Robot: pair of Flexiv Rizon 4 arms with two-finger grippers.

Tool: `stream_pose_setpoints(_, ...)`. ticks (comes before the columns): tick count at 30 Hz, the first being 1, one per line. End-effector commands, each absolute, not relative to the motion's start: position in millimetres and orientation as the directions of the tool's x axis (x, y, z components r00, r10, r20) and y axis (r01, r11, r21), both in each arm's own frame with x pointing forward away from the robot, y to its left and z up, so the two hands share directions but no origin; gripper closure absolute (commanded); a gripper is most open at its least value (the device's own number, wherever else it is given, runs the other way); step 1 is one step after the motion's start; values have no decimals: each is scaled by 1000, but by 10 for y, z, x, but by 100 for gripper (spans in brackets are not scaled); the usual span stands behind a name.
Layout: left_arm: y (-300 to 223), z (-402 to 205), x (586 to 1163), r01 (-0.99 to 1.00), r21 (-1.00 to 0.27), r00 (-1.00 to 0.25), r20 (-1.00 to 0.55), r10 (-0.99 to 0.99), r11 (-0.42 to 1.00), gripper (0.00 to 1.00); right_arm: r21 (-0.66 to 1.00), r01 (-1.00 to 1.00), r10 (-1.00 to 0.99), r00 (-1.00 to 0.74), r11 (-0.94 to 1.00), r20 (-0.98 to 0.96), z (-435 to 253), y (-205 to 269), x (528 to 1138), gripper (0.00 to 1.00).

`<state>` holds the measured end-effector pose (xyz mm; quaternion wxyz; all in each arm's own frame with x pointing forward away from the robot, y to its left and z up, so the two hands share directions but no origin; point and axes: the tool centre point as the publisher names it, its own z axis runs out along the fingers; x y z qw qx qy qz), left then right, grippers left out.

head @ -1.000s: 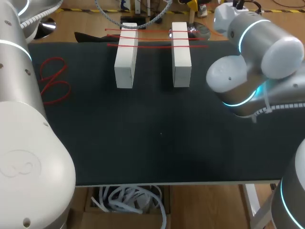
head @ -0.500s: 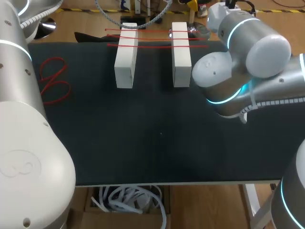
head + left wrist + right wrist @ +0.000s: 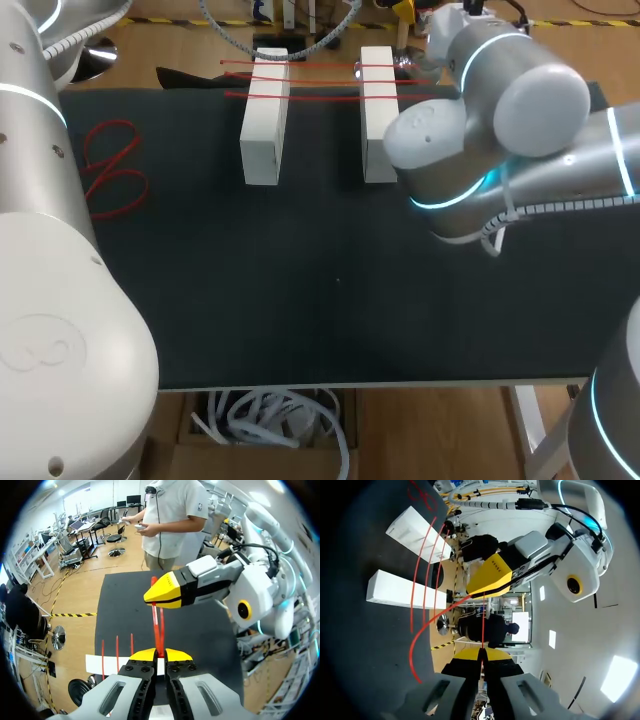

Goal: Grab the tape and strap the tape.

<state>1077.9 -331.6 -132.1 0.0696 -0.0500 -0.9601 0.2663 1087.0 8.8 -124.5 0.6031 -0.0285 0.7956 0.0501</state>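
Since both claws have hold of it, the tape [image 3: 158, 630] is easy to find: it's a thin red strip up off the table [image 3: 300, 300], stretched between the two sets of yellow tips. The left claw [image 3: 160, 654] is pressed together on one end. From there the tape runs dead straight ahead, along the line the fingers point, to the right claw [image 3: 482, 653], which is pinched tight on it too. So the long axis goes claw to claw, pretty much parallel to the three red strands [image 3: 320, 68] lying across the two white blocks [image 3: 264, 120] at the far end of the table. From the right wrist view there's one taut stretch between the claws, plus a slack bit that curves away from the left claw's tip and down toward the dark table top. From the left wrist view it looks like two strands side by side, with a white block just under that claw. In the head view I can't really pick out the held tape or either claw. A couple of loose red loops [image 3: 110, 170] sit on the left side of the table. Compared with a second ago, the right arm [image 3: 480, 110] has swung in toward the middle, and its elbow joint now covers the near end of the right-hand block; blocks, strands and loops haven't budged.
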Motion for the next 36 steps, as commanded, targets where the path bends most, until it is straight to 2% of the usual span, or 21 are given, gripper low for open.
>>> stream_pose_setpoints(1,-3319,-1312,10784,59,-515,-985,109,133,855,100,40,-106,9,-282,994,-959,-1223,96,10863,100)
stream_pose_setpoints(36,-3319,-1312,10784,59,-515,-985,109,133,855,100,41,-106,10,-276,994,-961,-1235,37,10859,100)
